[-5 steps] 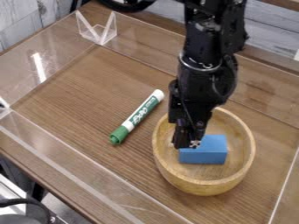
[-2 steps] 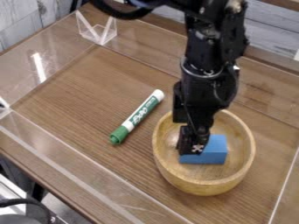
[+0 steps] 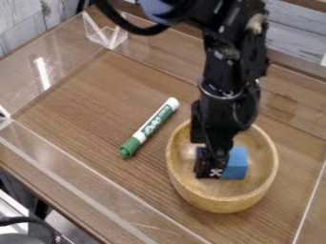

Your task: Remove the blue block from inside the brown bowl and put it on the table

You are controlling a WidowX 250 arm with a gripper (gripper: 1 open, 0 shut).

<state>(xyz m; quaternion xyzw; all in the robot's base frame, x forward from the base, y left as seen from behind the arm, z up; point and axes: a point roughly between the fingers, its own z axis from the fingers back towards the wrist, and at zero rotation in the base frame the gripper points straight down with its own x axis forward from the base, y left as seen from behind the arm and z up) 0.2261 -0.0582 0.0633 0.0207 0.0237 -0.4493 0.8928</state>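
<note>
Reaching down into brown bowl (image 3: 254,190) with jaws spread wide around blue block (image 3: 234,163); green marker (image 3: 149,126) beside on worktop (image 3: 90,95).

surface: wood-grain tabletop (image 3: 90,105) | edging: clear acrylic walls (image 3: 51,57) | far right: pale panelled wall (image 3: 299,24) | light: even, soft

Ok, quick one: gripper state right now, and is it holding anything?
Gripper: open, lowered into the brown bowl over the blue block; not gripping it yet.
</note>
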